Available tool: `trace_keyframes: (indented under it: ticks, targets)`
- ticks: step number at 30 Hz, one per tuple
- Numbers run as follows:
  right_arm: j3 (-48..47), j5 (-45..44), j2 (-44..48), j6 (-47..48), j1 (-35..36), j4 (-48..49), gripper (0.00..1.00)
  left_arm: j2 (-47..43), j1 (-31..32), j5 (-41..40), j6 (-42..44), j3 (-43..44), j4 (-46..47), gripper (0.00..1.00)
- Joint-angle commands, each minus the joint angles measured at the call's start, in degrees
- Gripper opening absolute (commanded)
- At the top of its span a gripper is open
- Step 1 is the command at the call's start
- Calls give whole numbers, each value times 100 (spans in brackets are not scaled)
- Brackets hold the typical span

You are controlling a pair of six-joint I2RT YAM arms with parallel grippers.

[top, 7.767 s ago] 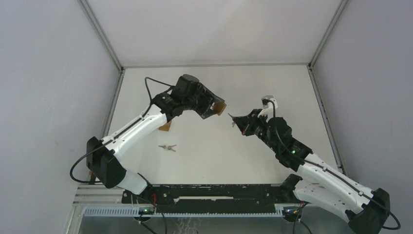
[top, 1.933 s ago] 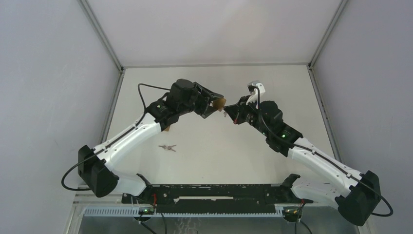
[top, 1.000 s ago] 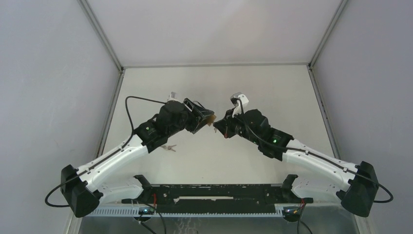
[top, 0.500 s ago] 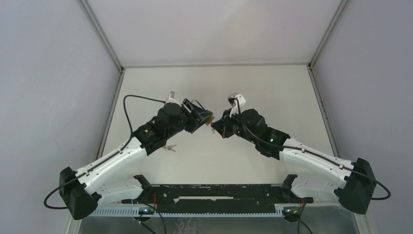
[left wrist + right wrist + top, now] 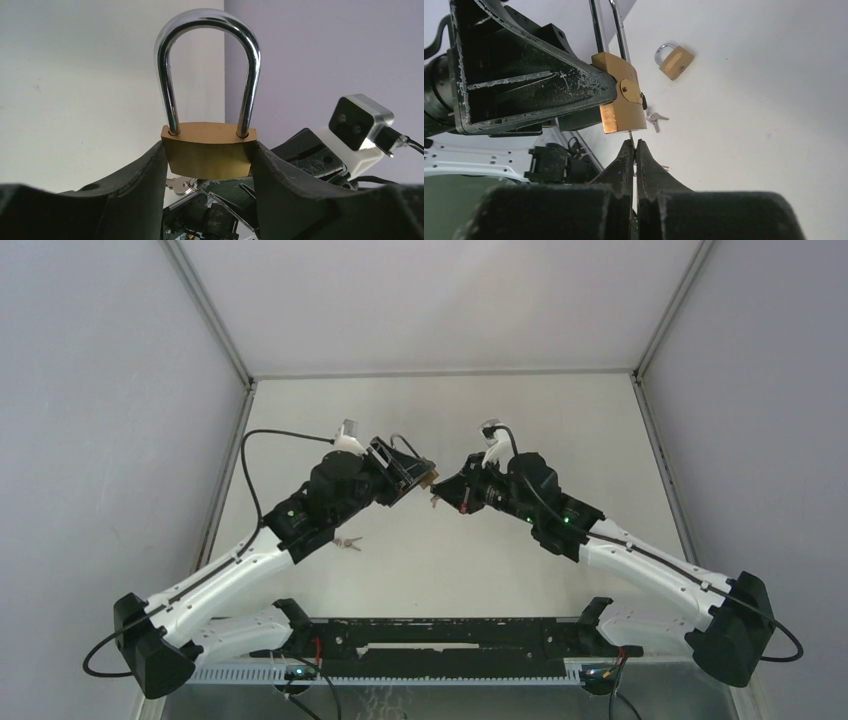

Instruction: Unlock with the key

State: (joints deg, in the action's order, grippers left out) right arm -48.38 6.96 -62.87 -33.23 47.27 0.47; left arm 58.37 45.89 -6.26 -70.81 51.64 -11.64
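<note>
One padlock [image 5: 209,157], pinched by left end effector [image 5: 410,476]; right end effector [image 5: 634,149] pinches key [image 5: 630,135] at padlock's 6 o'clock.

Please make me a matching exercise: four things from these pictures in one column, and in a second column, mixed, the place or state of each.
1 raised padlock
2 second padlock
3 key with another dangling
4 loose keys

A silver, lying on the table
B clamped in the left gripper
C brass, lying on the table
D pinched in the shut right gripper

Pairs: 1-B, 2-C, 3-D, 4-A
</note>
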Motion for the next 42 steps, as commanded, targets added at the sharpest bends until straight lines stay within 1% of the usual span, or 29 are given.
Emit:
trace_keyframes:
  ticks: [1, 8, 22, 27, 30, 34, 36, 38, 39, 40, 42]
  targets:
    - [-409, 261, 174, -610, -141, 1182, 0, -194, 330, 950, 128, 79, 655, 0]
    - [-632, 488, 130, -883, -253, 993, 0, -209, 345, 1054, 326, 186, 764, 0]
    - [-703, 1174, 174, -1609, -667, 1077, 0, -194, 356, 1275, 555, 347, 991, 0]
    - [-708, 1176, 245, -1659, -749, 1018, 0, -208, 368, 1242, 533, 345, 1049, 0]
    - [-708, 1203, 262, -1557, -779, 1008, 0, -212, 371, 1215, 511, 355, 1055, 0]
    - [-709, 1236, 366, -827, -802, 747, 0, -225, 368, 1070, 389, 347, 966, 0]
    - [-707, 1265, 454, -299, -814, 473, 13, -225, 368, 866, 279, 347, 829, 0]
    - [-708, 1255, 565, 204, -822, 187, 31, -221, 368, 662, 125, 345, 708, 0]
    - [-708, 1255, 632, 496, -836, 61, 38, -221, 373, 646, 63, 342, 693, 0]
    - [-708, 1234, 698, 612, -833, -10, 45, -206, 373, 462, -8, 353, 659, 0]
    - [-708, 1227, 826, 969, -823, -287, 55, -176, 368, 314, -204, 388, 586, 0]
